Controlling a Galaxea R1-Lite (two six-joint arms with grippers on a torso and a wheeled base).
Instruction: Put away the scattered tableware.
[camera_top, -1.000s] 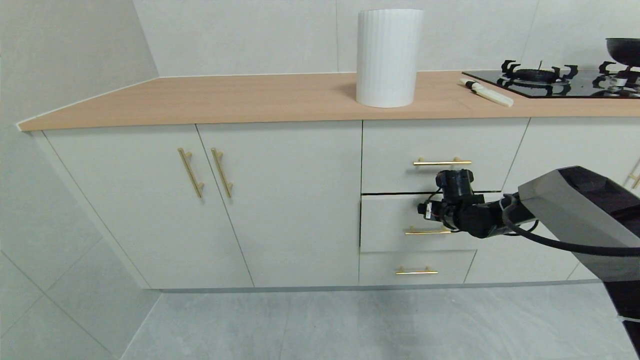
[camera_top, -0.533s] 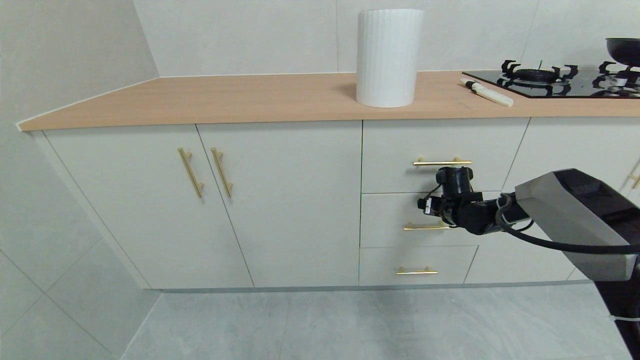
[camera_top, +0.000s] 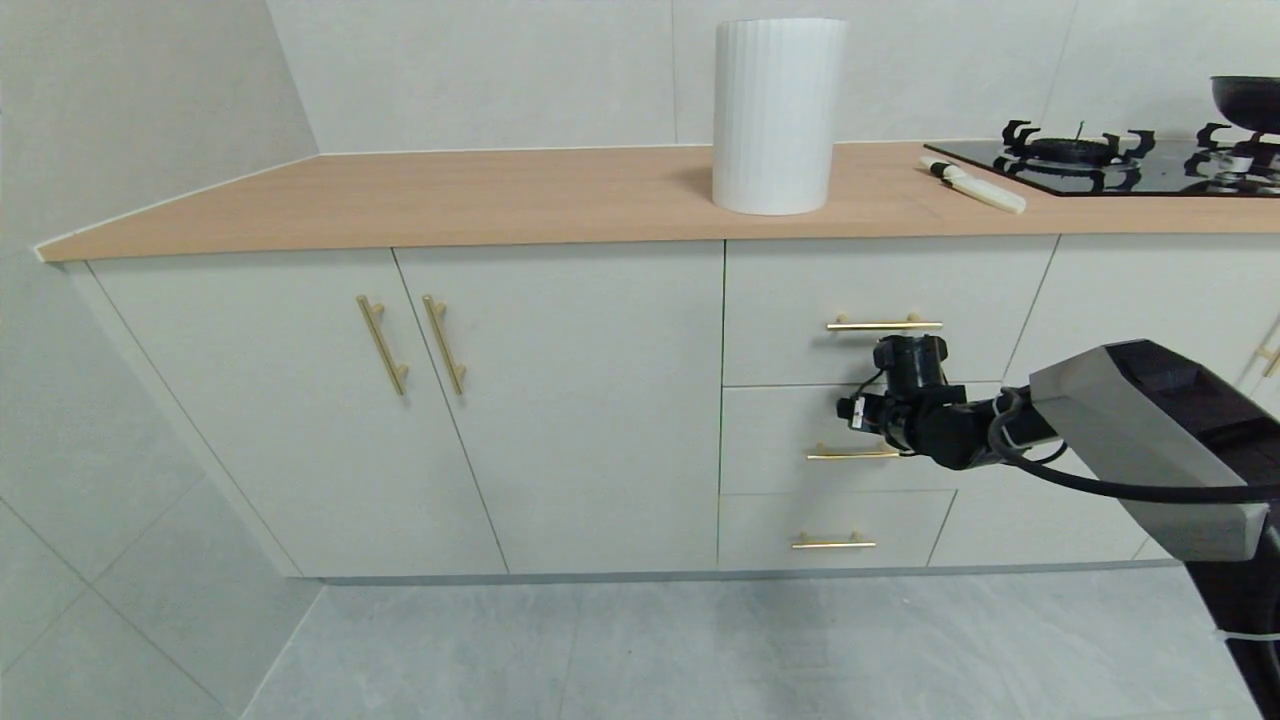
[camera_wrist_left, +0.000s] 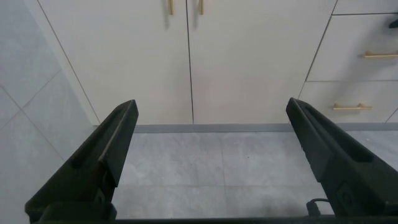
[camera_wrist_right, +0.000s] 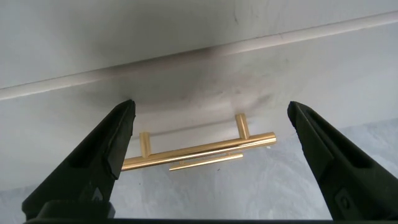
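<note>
The middle drawer (camera_top: 780, 440) of the white cabinet sits flush with its neighbours, its gold handle (camera_top: 852, 454) level. My right gripper (camera_top: 872, 418) is right at that drawer front, just above the handle. In the right wrist view the gripper (camera_wrist_right: 211, 118) is open, its fingers spread wide either side of the gold handle (camera_wrist_right: 199, 151), with nothing held. My left gripper (camera_wrist_left: 211, 106) hangs open low over the grey floor, facing the cabinet doors. A cream-handled utensil (camera_top: 975, 186) lies on the wooden counter beside the stove.
A tall white ribbed cylinder (camera_top: 775, 115) stands on the counter (camera_top: 450, 200) above the drawers. A black gas stove (camera_top: 1100, 160) with a dark pan (camera_top: 1245, 100) is at the far right. Two doors with gold handles (camera_top: 410, 345) lie left of the drawers.
The middle drawer stood slightly out a second ago and is now shut flush. My right arm moved in toward the cabinet with it, then held still.
</note>
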